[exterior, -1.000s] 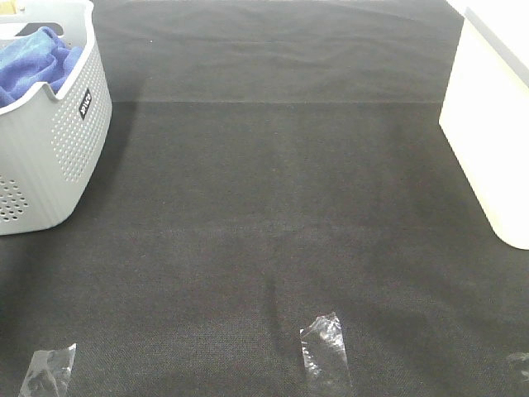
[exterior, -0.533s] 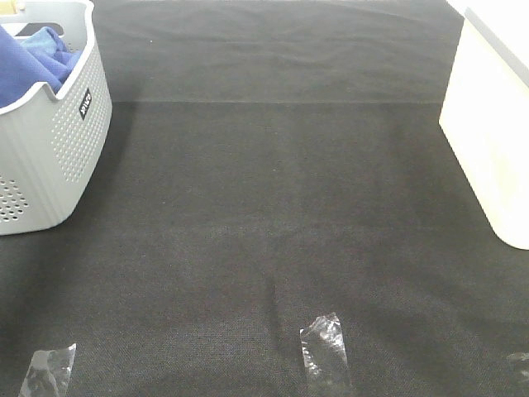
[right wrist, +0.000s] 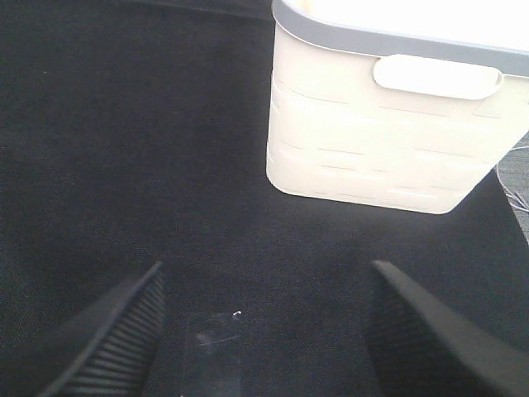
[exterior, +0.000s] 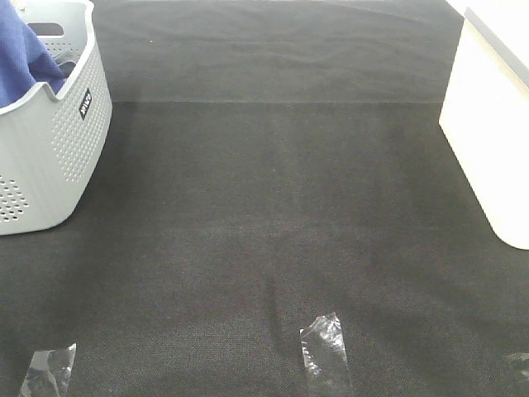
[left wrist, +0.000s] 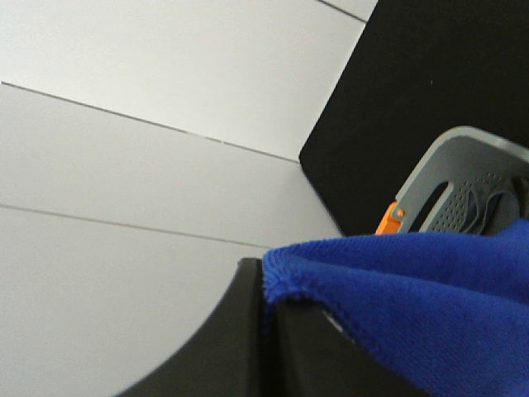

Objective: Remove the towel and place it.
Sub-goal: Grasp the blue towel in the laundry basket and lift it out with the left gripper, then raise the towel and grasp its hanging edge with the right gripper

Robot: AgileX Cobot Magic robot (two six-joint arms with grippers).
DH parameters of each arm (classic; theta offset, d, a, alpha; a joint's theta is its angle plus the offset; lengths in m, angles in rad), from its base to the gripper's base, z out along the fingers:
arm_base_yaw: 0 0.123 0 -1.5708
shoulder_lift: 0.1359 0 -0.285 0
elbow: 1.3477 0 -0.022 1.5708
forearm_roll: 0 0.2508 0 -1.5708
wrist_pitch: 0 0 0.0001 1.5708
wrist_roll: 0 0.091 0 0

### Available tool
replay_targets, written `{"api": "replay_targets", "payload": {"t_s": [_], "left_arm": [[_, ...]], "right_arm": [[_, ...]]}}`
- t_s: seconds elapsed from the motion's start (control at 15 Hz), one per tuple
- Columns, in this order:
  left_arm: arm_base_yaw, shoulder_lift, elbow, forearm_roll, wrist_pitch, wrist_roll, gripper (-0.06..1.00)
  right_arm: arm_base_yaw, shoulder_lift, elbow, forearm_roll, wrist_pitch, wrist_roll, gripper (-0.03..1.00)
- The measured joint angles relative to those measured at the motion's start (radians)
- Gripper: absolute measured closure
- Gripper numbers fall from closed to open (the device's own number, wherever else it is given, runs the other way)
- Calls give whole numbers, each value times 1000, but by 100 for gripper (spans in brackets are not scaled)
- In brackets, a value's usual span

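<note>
The towel shows at the upper left of the high view as a blue sheet rising out of the grey basket and running off the frame edge, so most of it is already above the rim while its lower part is hidden inside. In the left wrist view the left gripper has its jaws pressed together on a folded edge of the towel, with the basket's handle opening visible beyond it. The step in hand looks like the lift-out, and doing it well means rising straight up until the trailing end hangs free of the rim. A sideways pull too early could catch the cloth on the handle cut-out or drag the light basket across the bench. The pinch is on an edge only, so a slow, steady lift is safer. The right gripper hangs over the bare bench with jaws wide apart and nothing between them, facing the cream bin at the right of the high view, a likely drop spot.
</note>
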Motion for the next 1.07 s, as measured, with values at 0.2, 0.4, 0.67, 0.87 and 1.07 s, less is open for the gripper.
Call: {"api": "replay_targets", "payload": {"t_s": [0.2, 0.4, 0.67, 0.87, 1.07], "left_arm": [[-123, 0, -25, 1, -7, -1, 94], [-249, 12, -29, 19, -13, -1, 94], [-383, 42, -29, 86, -56, -5, 94], [-470, 79, -29, 87, -61, -15, 94], [-525, 110, -29, 88, -127, -17, 94]], "right_arm": [[0, 0, 0, 0, 0, 0, 28], [0, 0, 0, 0, 0, 0, 28], [0, 0, 0, 0, 0, 0, 28], [0, 19, 0, 9, 0, -2, 28], [0, 176, -18, 234, -156, -192, 29]]}}
